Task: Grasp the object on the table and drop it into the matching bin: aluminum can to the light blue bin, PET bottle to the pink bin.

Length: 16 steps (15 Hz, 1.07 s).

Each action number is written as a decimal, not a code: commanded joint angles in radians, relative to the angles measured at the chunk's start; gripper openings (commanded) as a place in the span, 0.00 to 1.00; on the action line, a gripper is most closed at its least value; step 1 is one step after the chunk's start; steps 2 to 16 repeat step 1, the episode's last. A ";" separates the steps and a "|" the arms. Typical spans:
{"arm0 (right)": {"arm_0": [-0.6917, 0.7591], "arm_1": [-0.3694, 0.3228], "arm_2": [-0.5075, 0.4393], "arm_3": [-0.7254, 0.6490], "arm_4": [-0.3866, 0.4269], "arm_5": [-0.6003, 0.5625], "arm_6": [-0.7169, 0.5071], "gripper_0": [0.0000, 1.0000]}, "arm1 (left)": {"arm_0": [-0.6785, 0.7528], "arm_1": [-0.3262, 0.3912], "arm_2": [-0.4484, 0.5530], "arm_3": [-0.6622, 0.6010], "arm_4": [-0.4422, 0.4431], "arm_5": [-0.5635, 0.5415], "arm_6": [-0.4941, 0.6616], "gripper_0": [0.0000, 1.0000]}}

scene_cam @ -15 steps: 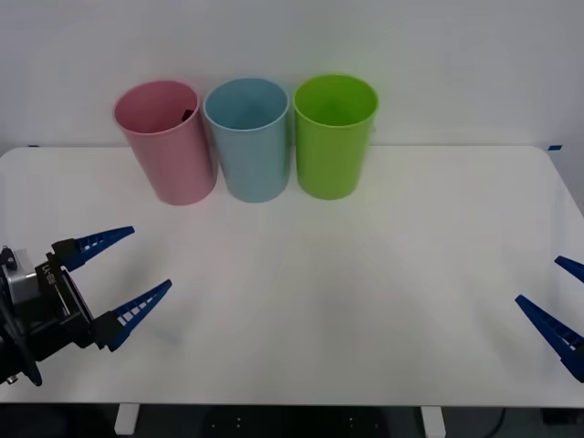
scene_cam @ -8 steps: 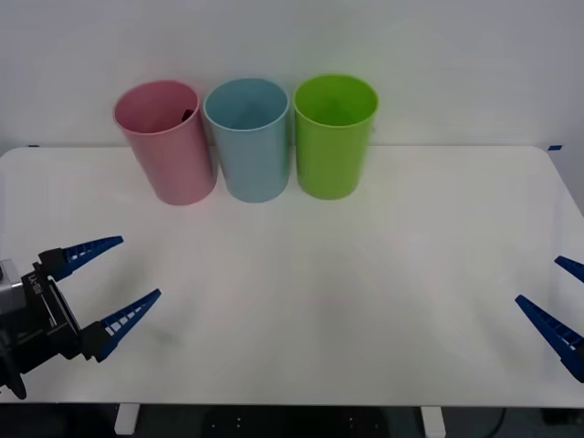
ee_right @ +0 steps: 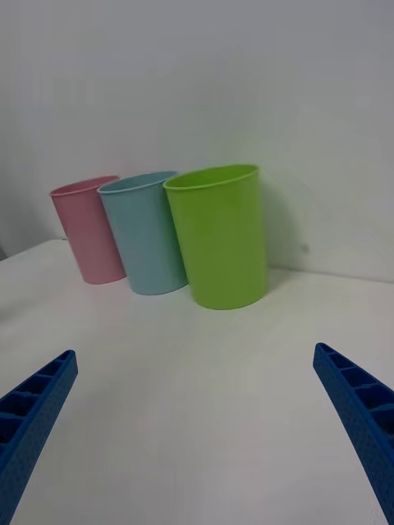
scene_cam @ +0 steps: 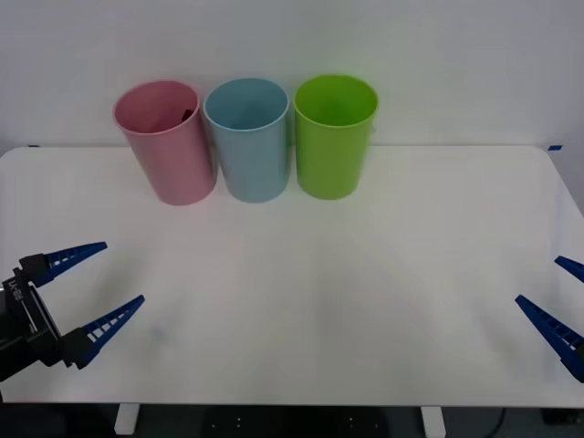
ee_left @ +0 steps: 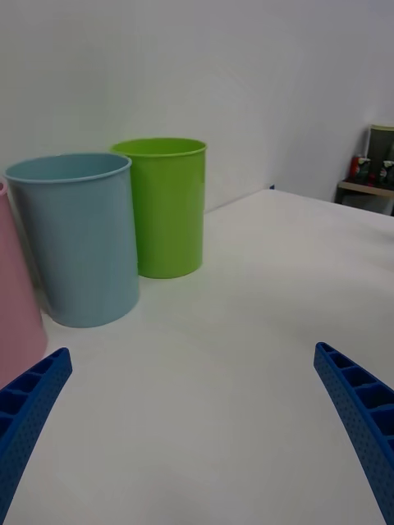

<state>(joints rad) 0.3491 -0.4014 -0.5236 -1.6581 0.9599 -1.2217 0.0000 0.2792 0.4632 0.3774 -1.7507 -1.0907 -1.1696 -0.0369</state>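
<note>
The pink bin (scene_cam: 169,151) stands at the back left of the white table (scene_cam: 319,274), with the light blue bin (scene_cam: 248,146) touching its right side. Just inside the pink bin's right rim a small black piece (scene_cam: 187,115) shows, likely the PET bottle's cap; the rest is hidden by the wall. My left gripper (scene_cam: 123,272) hangs open and empty over the table's front left. At the front right edge my right gripper (scene_cam: 538,279) is also open and empty. Both bins show in the right wrist view (ee_right: 86,234) (ee_right: 148,238) and the left wrist view (ee_left: 16,328) (ee_left: 78,238).
A bright green bin (scene_cam: 333,141) stands right of the light blue one, the three in a row along the back wall. Bare white tabletop stretches between the bins and both grippers. A shelf with small items (ee_left: 369,168) sits far off beyond the table.
My left gripper has drawn back toward the table's front left corner, staying open. The right gripper and the bins have not moved.
</note>
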 commanded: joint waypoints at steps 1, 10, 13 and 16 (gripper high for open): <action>0.000 0.000 0.000 0.000 0.000 0.000 0.000 1.00 | 0.000 0.000 0.000 0.000 0.000 0.001 0.000 1.00; 0.000 0.000 0.000 0.000 0.000 0.000 0.000 1.00 | 0.000 0.000 0.000 0.000 0.000 0.001 0.000 1.00; 0.000 0.000 0.000 0.000 0.000 0.000 0.000 1.00 | 0.000 0.000 0.000 0.000 0.000 0.001 0.000 1.00; 0.000 0.000 0.000 0.000 0.000 0.000 0.000 1.00 | 0.000 0.000 0.000 0.000 0.000 0.001 0.000 1.00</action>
